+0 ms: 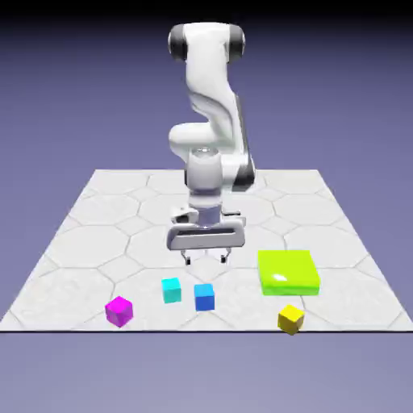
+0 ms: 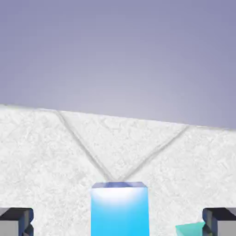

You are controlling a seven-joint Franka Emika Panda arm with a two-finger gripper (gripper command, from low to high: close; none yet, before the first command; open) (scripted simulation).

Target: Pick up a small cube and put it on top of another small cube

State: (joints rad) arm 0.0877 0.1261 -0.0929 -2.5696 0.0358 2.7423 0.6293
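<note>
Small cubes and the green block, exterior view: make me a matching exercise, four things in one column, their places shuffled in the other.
Things
1. magenta cube
2. cyan cube
3. yellow cube
4. flat yellow-green block

Places in the exterior view
A. just behind the yellow cube, farther from the camera
B. between the magenta cube and the blue cube
C. farthest to the exterior view's left of the four
D. at the table's near edge, in front of the flat block

Right pairs: 1-C, 2-B, 3-D, 4-A
</note>
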